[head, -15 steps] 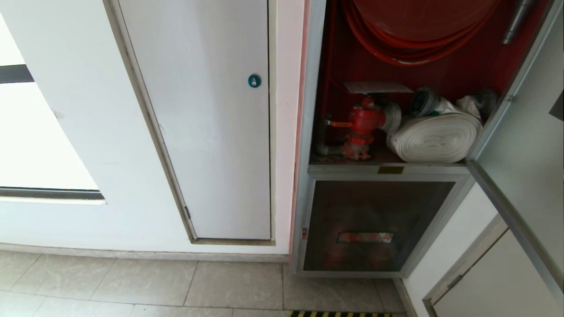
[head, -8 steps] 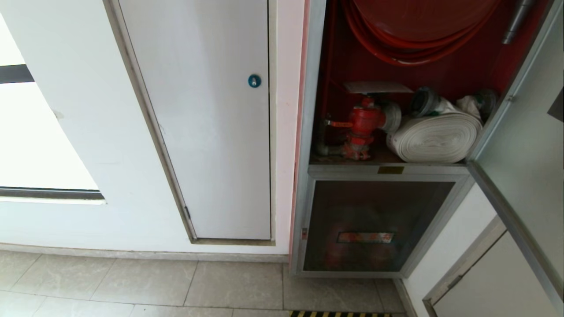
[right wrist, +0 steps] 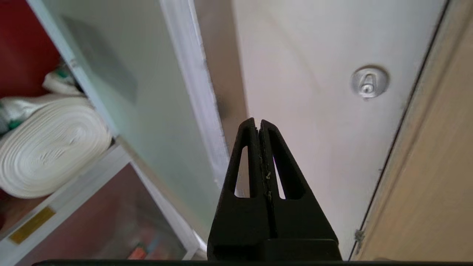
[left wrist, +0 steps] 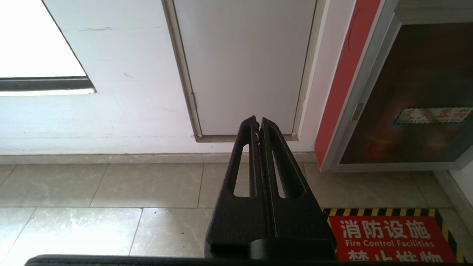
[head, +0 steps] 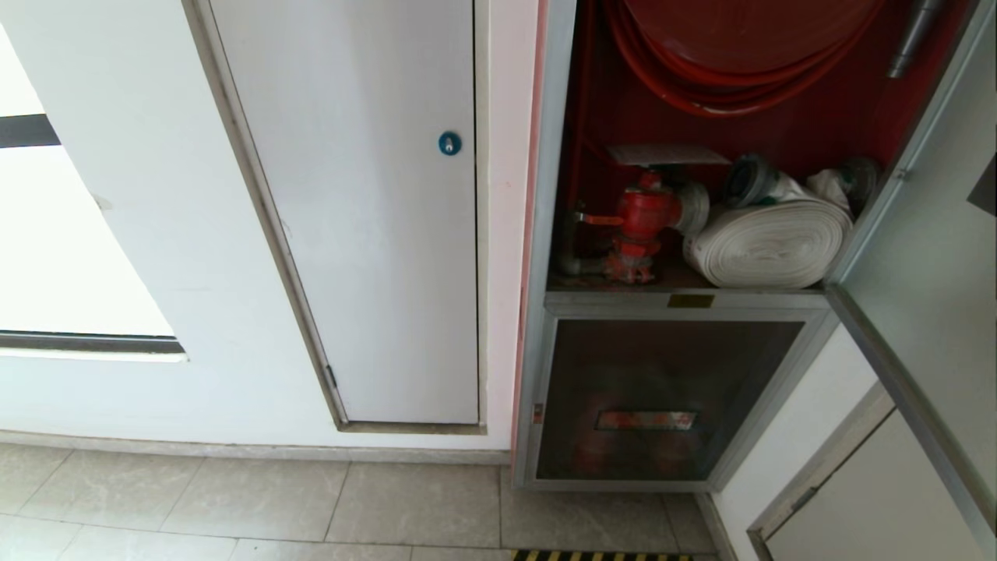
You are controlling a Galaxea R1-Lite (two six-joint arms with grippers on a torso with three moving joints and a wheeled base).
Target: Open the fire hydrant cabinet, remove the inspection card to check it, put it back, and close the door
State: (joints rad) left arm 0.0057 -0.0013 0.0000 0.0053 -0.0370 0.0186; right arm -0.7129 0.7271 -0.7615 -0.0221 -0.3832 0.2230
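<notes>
The fire hydrant cabinet (head: 545,234) stands open, showing its red inside, a red hose reel (head: 732,47), a red valve (head: 642,214) and a rolled white hose (head: 767,241). The inspection card (head: 666,154) lies flat on top of the valve. The door (head: 927,257) is swung out to the right. Neither arm shows in the head view. In the right wrist view my right gripper (right wrist: 258,122) is shut and empty, just beside the door's (right wrist: 155,111) silver free edge, apart from it. My left gripper (left wrist: 258,120) is shut, parked low and pointing at the wall's foot.
Left of the cabinet is a white panel door (head: 374,218) with a blue round lock (head: 449,142). Below the open compartment is a smaller dark glass door (head: 662,397). Behind the open door is another white panel with a silver lock (right wrist: 368,82). A red floor sign (left wrist: 388,236) lies before the cabinet.
In the head view the door's lower edge has shifted very slightly. Everything inside the cabinet, including the card, stays where it was.
</notes>
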